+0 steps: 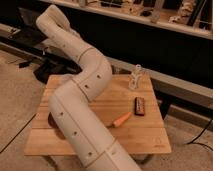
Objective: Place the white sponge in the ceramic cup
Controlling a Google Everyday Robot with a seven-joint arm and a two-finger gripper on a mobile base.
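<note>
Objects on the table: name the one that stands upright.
The clear glass vessel near the far edge: it stands upright, while the orange piece and the dark bar lie flat. The gripper is not in view.
</note>
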